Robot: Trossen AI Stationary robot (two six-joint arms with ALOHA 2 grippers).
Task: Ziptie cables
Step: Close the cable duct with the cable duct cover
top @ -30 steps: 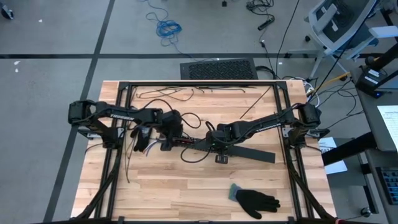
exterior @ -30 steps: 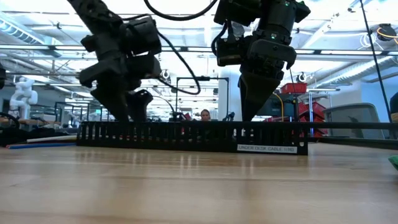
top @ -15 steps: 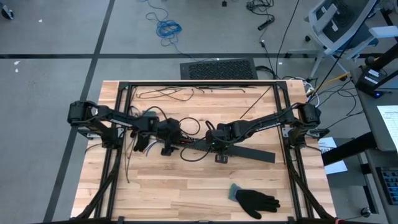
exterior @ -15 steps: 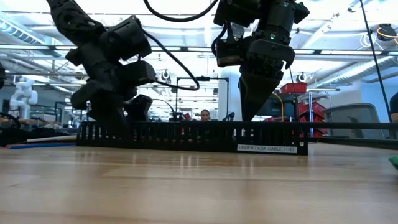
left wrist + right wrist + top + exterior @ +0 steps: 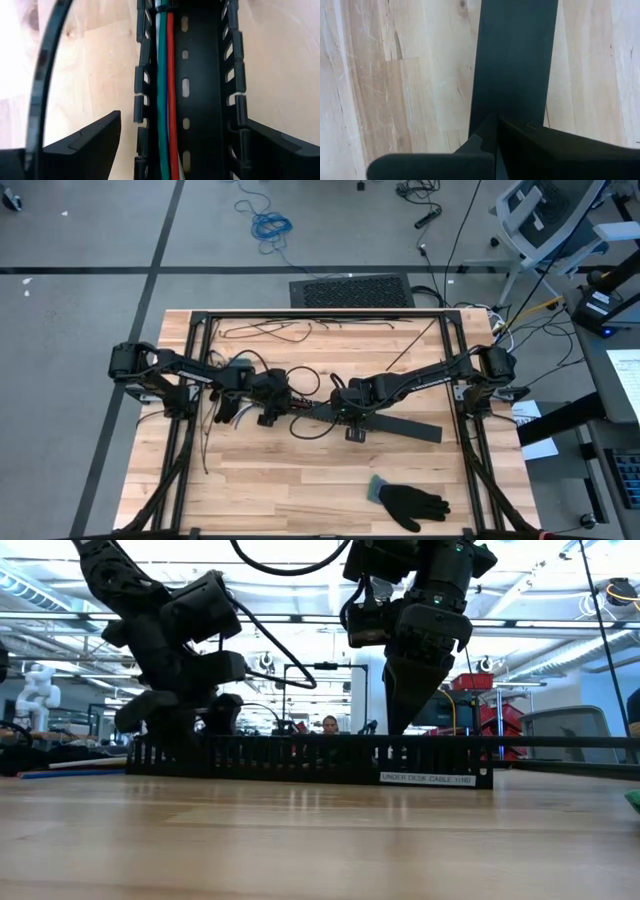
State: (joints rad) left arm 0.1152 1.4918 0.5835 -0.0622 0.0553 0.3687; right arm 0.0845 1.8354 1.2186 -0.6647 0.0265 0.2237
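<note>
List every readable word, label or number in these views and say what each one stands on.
"UNDER DESK CABLE ..." on a white label at the right end of the black slotted cable tray, low view; the last word is too blurred to read.
Papers beside the table in the high view: print too small to read.
Wrist views: no text.

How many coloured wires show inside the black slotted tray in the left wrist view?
3: the blue wire, green wire and red wire lie side by side along one wall of the tray; others may be hidden.
</note>
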